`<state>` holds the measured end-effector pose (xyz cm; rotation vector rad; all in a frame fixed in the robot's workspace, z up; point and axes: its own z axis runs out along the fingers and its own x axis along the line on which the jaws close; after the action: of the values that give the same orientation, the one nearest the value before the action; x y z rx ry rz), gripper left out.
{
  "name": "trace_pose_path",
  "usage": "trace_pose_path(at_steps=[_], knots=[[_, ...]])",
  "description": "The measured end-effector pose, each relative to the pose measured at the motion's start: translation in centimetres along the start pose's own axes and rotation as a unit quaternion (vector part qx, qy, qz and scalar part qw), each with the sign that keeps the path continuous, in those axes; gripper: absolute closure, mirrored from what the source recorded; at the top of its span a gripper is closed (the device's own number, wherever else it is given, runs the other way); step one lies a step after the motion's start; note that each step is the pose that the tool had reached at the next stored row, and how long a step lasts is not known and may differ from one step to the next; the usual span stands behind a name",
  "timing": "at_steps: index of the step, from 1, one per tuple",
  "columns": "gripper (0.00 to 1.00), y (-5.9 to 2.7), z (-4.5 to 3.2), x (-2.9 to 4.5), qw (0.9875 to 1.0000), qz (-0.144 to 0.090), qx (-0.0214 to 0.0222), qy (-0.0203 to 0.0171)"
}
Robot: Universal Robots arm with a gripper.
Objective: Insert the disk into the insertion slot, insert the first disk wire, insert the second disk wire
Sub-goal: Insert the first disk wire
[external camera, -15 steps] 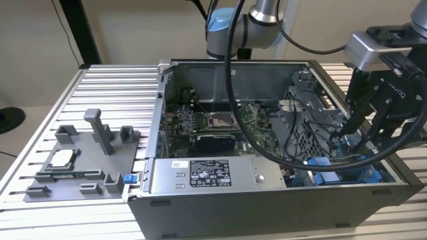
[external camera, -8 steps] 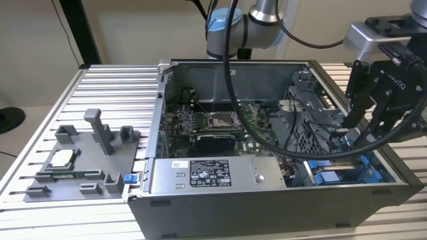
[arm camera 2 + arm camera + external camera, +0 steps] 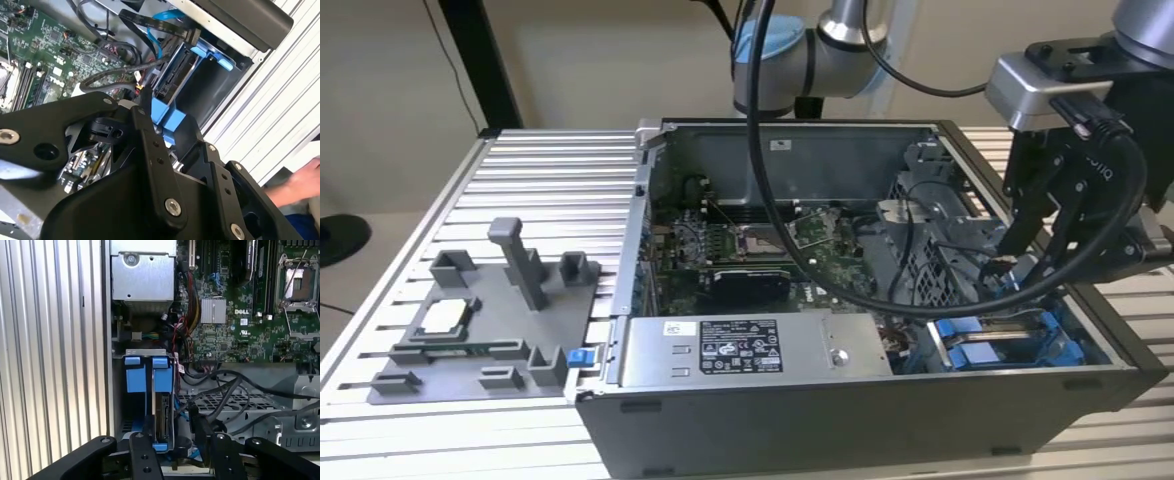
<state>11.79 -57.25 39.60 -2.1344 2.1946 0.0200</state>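
disk (image 3: 162, 420) in insertion slot (image 3: 142, 377), beneath end effector (image 3: 1023, 262)

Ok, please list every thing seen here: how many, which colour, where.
table: one, silver ribbed, under everything
computer case: one, dark grey, open, on the table
motherboard: one, green, inside the case
power-supply box: one, grey with white label, inside the case
insertion slot: one, grey metal, case corner
disk: one, silver-grey in blue carrier, in the insertion slot
cables: several, black, looping over the case
fixture: one, grey, on the table at the exterior view's left
hand: one, past the table's edge, second wrist view
arm: one, grey and blue, over the case
gripper: one, black, over the insertion slot
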Motion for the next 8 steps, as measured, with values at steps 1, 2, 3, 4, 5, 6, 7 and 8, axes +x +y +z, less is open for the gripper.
trace_pose_path(at_steps=[1,2,3,4,5,6,7,8], knots=[[0.0,0.0,-0.01,0.0,1.0,0.0,0.0,0.0001],[0.0,0.0,-0.01,0.0,1.0,0.0,0.0001,0.0001],[0.0,0.01,-0.01,-0.01,1.0,0.0,0.0001,0.0002],[0.0,0.0,-0.01,-0.01,1.0,0.0,0.0001,0.0002],[0.0,0.0,-0.01,-0.01,1.0,0.0,0.0001,0.0002],[0.0,0.01,-0.01,-0.01,1.0,0.0,-0.0001,0.0001],[0.0,0.01,-0.01,-0.01,1.0,0.0,-0.0004,0.0002],[0.0,0.01,-0.01,-0.01,1.0,0.0,-0.0008,0.0002]])
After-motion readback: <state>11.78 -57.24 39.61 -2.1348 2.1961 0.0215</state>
